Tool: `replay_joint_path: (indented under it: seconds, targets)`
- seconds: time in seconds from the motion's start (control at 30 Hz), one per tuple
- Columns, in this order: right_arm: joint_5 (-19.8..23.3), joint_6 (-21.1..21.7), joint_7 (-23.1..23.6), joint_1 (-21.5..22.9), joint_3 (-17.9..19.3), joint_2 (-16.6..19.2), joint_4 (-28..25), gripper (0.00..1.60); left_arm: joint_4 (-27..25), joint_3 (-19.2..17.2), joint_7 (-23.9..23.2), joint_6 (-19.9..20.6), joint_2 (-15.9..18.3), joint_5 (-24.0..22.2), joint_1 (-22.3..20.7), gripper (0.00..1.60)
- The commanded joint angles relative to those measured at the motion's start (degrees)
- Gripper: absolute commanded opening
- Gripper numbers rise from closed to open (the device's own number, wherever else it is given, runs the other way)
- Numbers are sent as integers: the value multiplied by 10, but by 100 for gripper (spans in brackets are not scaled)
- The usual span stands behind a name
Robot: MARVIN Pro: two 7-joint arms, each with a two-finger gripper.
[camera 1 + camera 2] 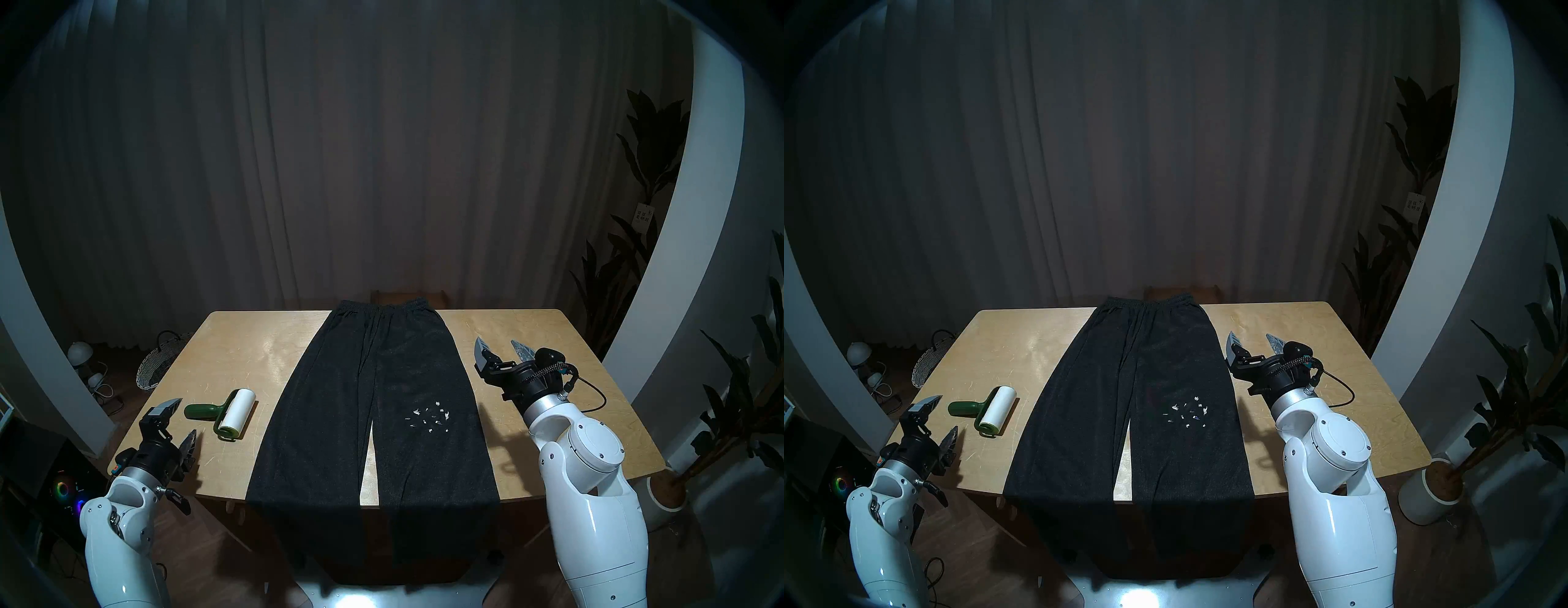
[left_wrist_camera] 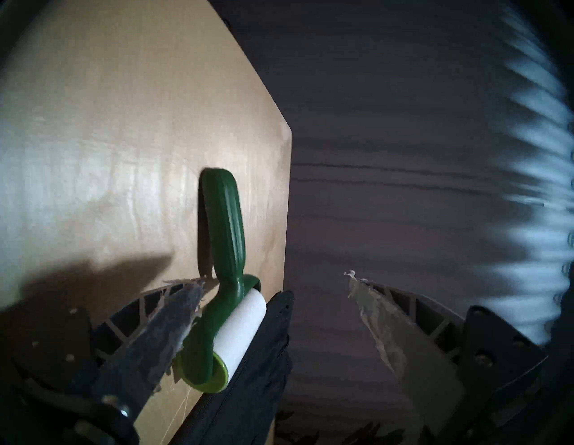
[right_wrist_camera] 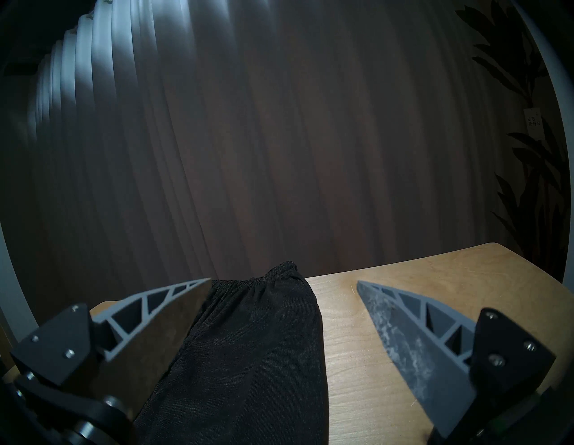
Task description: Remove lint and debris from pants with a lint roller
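The dark charcoal pants (image 1: 373,407) lie flat down the middle of the wooden table (image 1: 254,352), waistband at the far edge, leg ends hanging over the near edge. A cluster of tiny white lint flecks (image 1: 428,418) sits on the right leg. The lint roller (image 1: 229,411) lies on the table left of the pants, dark green handle pointing left. My left gripper (image 1: 183,418) is open and empty, just near-left of the roller's handle. My right gripper (image 1: 498,344) is open and empty, above the table right of the pants. The left wrist view shows the roller (image 2: 239,329) close ahead.
A woven basket (image 1: 159,361) and a white lamp (image 1: 78,352) sit on the floor left of the table. Potted plants (image 1: 729,424) stand at the right. A dark curtain hangs behind. A cable (image 1: 594,395) trails from my right wrist.
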Motion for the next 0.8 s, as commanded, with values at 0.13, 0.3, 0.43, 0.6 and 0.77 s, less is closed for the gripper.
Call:
replay_joint_path:
  seconds: [0.13, 0.3, 0.43, 0.6, 0.77]
  targets:
    - [9, -7, 5, 3, 5, -3, -18, 160, -10, -8, 105, 13, 31, -90, -37, 160]
    - [13, -4, 7, 6, 7, -3, -15, 160, -28, 16, 121, 24, 57, -36, -27, 160]
    - [14, -3, 7, 9, 7, -4, -14, 160, -25, 27, 122, 31, 66, -20, -28, 160]
    - [15, -1, 8, 12, 7, -4, -12, 160, -22, 43, 116, 20, 67, 28, -34, 160]
    - [18, 2, 5, 16, 8, -8, -12, 160, -15, 47, 116, -5, 53, 43, -51, 160]
